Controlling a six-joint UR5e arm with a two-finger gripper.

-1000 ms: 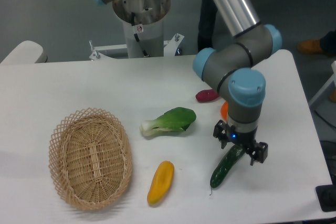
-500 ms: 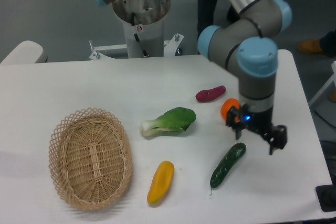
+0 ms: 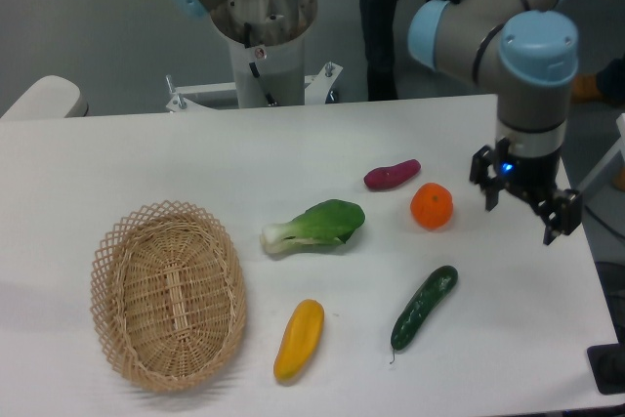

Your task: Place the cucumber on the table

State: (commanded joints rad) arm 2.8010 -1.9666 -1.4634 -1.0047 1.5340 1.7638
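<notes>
The cucumber [image 3: 424, 307] lies flat on the table [image 3: 195, 158], toward the front right part of the white top, angled so its thicker end points up and to the right and its thin stem tip points down toward the near edge. Nothing touches it. The gripper [image 3: 521, 204] hangs above the right side of the table, well apart from the cucumber and higher in the view, with its two dark fingers spread apart and nothing between them. Just left of the gripper sits a round orange fruit [image 3: 431, 206], and a little further left and back lies a small reddish-purple sweet potato [image 3: 392, 174]. Near the middle of the table rests a bok choy [image 3: 312, 226], its white stalk end pointing left and its green leaves to the right. In front of it, near the front edge, lies a yellow elongated vegetable [image 3: 298, 339], roughly parallel to the cucumber and well to its left. An oval wicker basket [image 3: 167, 293] stands on the left side of the table, with nothing visible inside it. Behind the table rises the arm's grey mounting column [image 3: 262, 41], and a person's dark trouser legs [image 3: 379, 21] show at the back.
</notes>
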